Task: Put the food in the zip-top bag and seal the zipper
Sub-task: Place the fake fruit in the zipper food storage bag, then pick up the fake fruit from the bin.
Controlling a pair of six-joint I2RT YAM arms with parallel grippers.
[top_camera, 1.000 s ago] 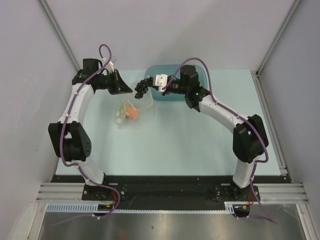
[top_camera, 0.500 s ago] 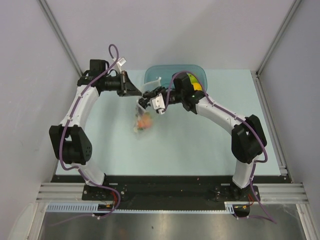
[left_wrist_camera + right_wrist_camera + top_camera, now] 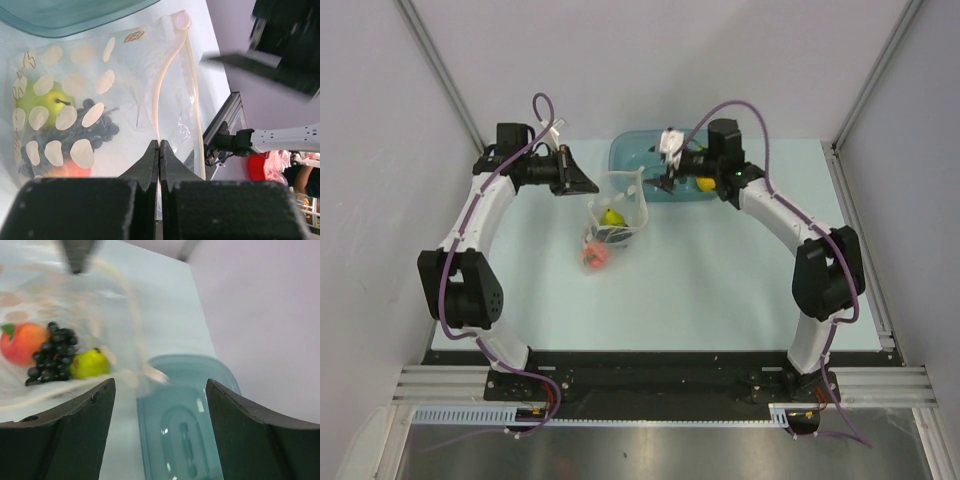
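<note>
Grape bunch (image 3: 50, 357) that hung from my right gripper a second ago now lies inside the zip-top bag (image 3: 140, 65), and that arm has drawn back over the tub.

On the left, my left gripper (image 3: 159, 150) is clamped on one lip of the zipper (image 3: 167, 75), holding the mouth agape. The bag sits at the far middle of the table, just near-left of the tub. Inside it the pear (image 3: 90, 363) lies against the grapes, with the peach (image 3: 20, 342) beside them.

To the right, my right gripper (image 3: 160, 384) is spread wide and empty above the teal tub (image 3: 625, 152), where a yellow-green fruit (image 3: 705, 184) waits. I judge loading is unfinished and sealing is yet to come.

The table (image 3: 720, 290) is pale blue-green, and plain grey walls (image 3: 650, 60) close it in.
</note>
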